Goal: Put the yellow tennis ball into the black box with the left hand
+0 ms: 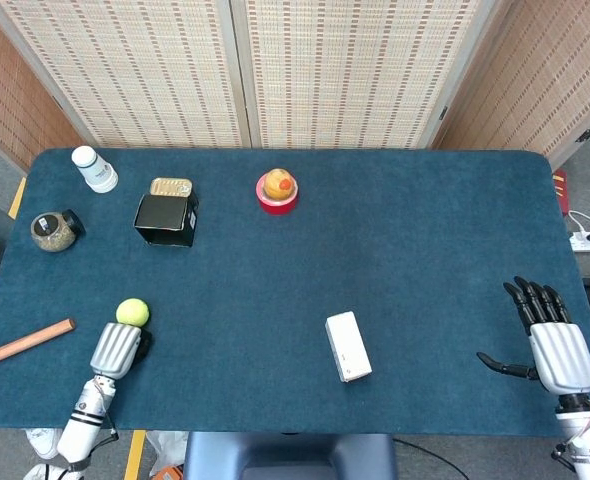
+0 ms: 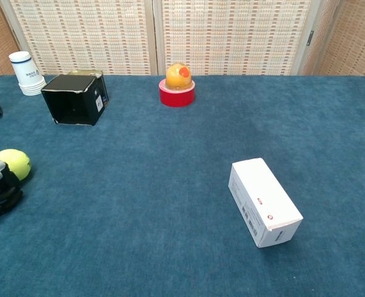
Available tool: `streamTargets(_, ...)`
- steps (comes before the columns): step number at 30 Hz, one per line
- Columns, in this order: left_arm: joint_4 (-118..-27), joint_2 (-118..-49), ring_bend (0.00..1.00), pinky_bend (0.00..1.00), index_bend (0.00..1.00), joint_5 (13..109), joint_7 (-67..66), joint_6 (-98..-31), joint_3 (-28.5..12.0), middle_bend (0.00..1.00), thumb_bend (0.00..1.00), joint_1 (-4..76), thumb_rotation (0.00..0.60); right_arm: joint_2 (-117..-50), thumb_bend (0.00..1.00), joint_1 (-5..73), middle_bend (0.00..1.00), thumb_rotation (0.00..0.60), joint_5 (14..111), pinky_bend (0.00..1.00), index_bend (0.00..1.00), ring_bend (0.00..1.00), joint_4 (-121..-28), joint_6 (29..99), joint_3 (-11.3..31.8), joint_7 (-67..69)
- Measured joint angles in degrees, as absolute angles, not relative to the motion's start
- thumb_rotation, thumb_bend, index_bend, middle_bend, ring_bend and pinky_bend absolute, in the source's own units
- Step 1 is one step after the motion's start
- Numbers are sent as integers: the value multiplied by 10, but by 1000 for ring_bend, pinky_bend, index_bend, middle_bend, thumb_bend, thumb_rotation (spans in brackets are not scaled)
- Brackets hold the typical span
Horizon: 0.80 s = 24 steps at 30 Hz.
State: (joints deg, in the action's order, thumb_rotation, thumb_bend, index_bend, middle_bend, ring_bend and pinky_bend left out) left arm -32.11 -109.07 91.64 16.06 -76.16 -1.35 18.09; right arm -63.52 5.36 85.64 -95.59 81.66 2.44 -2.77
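Yellow tennis ball sits on the blue table at lower left of the head view, well apart from the black box, which lies further up the frame, on its side, its open face toward the camera in the chest view. Left hand is directly below the ball, its silver back facing up and its front edge touching or just short of the ball; cannot tell which. Fingers are hidden under the hand in the head view, and the chest view shows only a dark curled part at the left edge beside the ball, so cannot tell whether it has any hold on it. Right hand hovers at lower right of the head view, fingers straight and spread, thumb stuck out to the side, holding nothing.

Behind the box, touching or nearly so, is a gold tin. White bottle in the upper left, dark jar below it near the left edge. Wooden stick lies at lower left, tilted, just left of the left hand. Red roll with an orange fruit-like thing on top sits upper centre. White carton lies lower centre, well apart from both hands
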Motion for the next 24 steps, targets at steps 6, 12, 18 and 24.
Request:
streamTargets(6,-302,-1095,1000,1000,1000,916,180,-731,-13,1000,733,212,600,-638,0,55,0,507,852,0,48,0,-957,813,25,-38)
streamTargets(12,-276,-1106,1000,1000,1000,905,205,-680,-22,1000,733,253,600,-642,0,57,0,509,850,0,48,0,-958,808,24,-47)
streamTargets(18,-230,-1112,1000,1000,1000,888,233,-629,-35,1000,733,295,600,-644,0,62,0,508,838,0,48,0,-959,800,29,-54)
streamTargets(24,-187,-1119,1000,1000,1000,879,258,-590,-39,1000,733,323,600,-646,0,65,0,508,828,0,48,0,-960,792,31,-62)
